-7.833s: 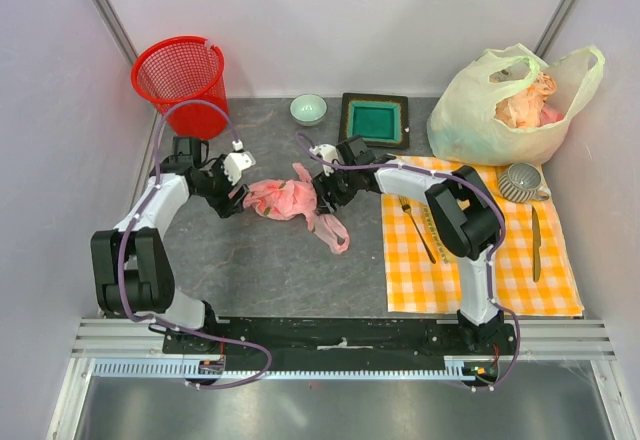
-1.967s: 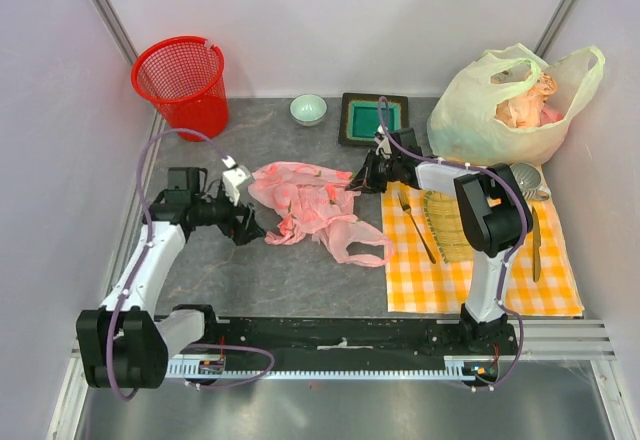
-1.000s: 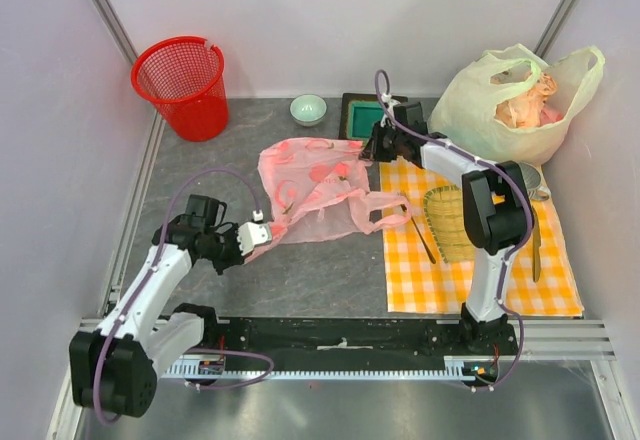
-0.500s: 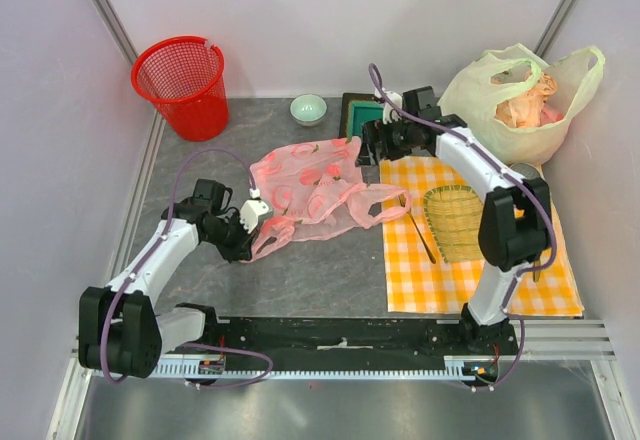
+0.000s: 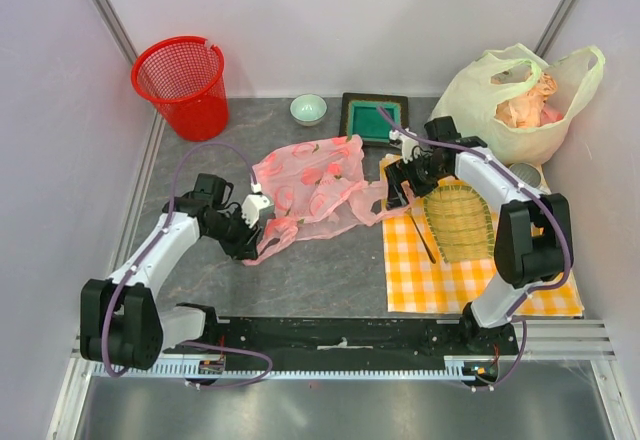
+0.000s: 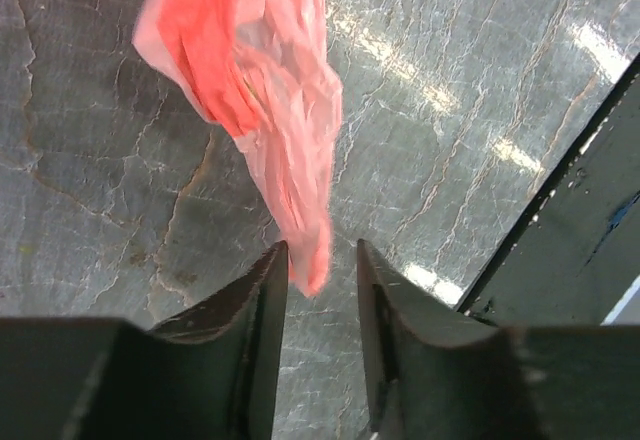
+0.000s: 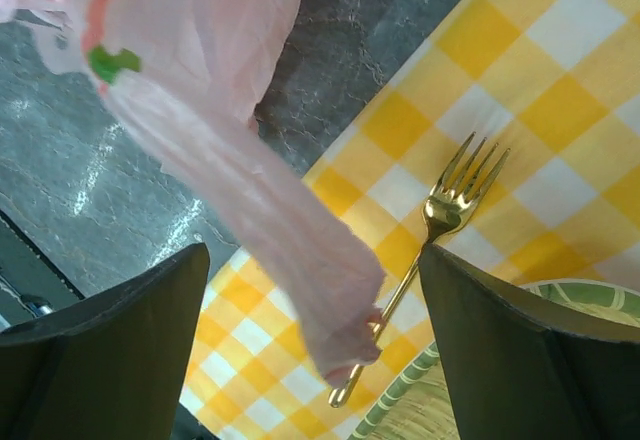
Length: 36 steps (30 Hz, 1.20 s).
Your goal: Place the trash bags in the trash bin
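Note:
The pink trash bag (image 5: pixel 315 185) lies spread out across the grey table, its left tip by my left gripper and a loop handle reaching onto the checked cloth. My left gripper (image 5: pixel 250 238) is at the bag's left end. In the left wrist view its fingers (image 6: pixel 268 290) stand a little apart, and the bag's tip (image 6: pixel 305 250) hangs loose between them, unpinched. My right gripper (image 5: pixel 392 188) is wide open above the bag's handle (image 7: pixel 330 290), which lies over a gold fork (image 7: pixel 455 200). The red mesh trash bin (image 5: pixel 180 75) stands upright at the far left corner.
A small green bowl (image 5: pixel 308 109) and a dark tray with a green dish (image 5: pixel 373 120) sit at the back. A large yellow-green bag (image 5: pixel 515 100) fills the back right. The yellow checked cloth (image 5: pixel 480 275) carries a woven plate (image 5: pixel 455 222) and the fork (image 5: pixel 420 235).
My right gripper has moved from beside the dark tray to the cloth's far-left corner and is open. The bag has sagged flatter. My left arm has also moved.

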Each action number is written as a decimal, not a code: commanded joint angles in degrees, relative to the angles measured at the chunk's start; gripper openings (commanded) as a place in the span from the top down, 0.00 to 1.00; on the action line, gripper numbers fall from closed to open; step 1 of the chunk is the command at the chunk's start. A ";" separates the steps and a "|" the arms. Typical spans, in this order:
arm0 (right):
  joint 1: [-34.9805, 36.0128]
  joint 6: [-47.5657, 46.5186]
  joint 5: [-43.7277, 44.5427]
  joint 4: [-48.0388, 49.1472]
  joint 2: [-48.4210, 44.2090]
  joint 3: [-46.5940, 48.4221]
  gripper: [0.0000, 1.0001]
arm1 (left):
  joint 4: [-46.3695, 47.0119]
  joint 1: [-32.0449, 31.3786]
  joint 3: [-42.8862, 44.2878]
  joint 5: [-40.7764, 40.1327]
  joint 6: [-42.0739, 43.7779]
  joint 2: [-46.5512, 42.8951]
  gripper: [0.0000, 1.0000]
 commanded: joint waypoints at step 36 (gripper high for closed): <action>-11.00 4.78 -3.22 7.30 -1.72 -1.87 1.00 | 4.05 12.99 4.01 10.66 -0.97 4.60 0.98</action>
